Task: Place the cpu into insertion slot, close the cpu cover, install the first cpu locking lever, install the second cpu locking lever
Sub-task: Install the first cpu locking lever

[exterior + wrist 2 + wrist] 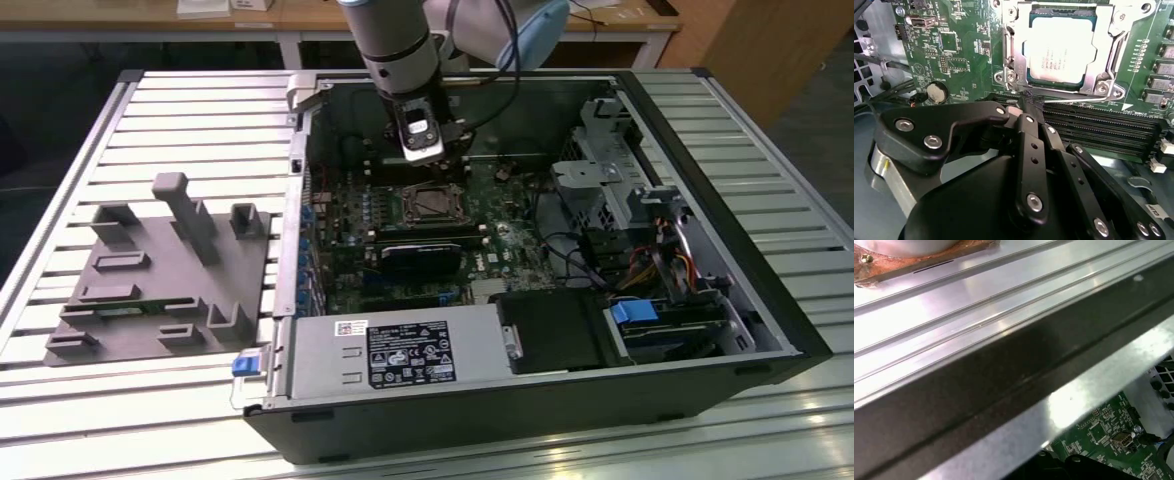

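In the exterior view the arm reaches down into an open computer case (747,300) on the slatted table (174,120). The tool (427,165) hangs low over the board, just beside the slot (430,204), on the side of it towards the case's back wall.

In the second wrist view the cpu (1059,50) sits flat in the slot, and the cover (1016,52) lies down over it, framing its silvery top. The tool (1026,104) has its two black fingers (1029,145) drawn together to a narrow point. That point touches, or all but touches, the end of a thin lever (1079,93) at the slot's nearest corner. I cannot tell whether the lever is pinched between the tips or merely pressed. The slot lies straight ahead of the fingertips. The lever's long axis runs across the tool's line, along the near edge of the slot and parallel to the memory slots (1104,127) beside it. I judge the cpu placed and the cover closed, with the work now at a locking lever.

In the first wrist view the table's (979,315) ribs, the dark case wall (1004,390) and a corner of green board (1104,437) appear.
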Tool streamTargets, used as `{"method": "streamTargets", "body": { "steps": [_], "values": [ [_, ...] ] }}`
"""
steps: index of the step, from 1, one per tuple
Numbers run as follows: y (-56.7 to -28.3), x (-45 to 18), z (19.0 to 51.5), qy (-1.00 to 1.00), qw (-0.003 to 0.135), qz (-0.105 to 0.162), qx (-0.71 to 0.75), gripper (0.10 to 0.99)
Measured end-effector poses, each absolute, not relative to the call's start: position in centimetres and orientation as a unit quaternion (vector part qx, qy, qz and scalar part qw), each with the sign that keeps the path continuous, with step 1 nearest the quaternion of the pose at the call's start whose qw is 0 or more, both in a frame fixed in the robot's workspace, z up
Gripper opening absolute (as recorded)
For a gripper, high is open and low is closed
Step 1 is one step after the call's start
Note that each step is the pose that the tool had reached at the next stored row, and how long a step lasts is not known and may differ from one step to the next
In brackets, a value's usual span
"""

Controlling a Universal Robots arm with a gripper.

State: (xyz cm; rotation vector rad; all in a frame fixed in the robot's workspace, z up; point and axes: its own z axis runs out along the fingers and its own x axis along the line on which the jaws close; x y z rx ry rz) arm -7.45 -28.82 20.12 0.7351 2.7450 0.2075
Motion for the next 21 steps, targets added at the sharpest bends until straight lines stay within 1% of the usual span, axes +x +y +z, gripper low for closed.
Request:
{"method": "streamTargets", "body": {
  "steps": [7, 21],
  "values": [
    [-28.82, -7.47, 19.77, 0.953, 0.149, 0.073, 0.255, 0.102],
    [-29.10, -7.47, 19.29, 0.952, 0.151, 0.072, 0.255, 0.102]
  ]
}}
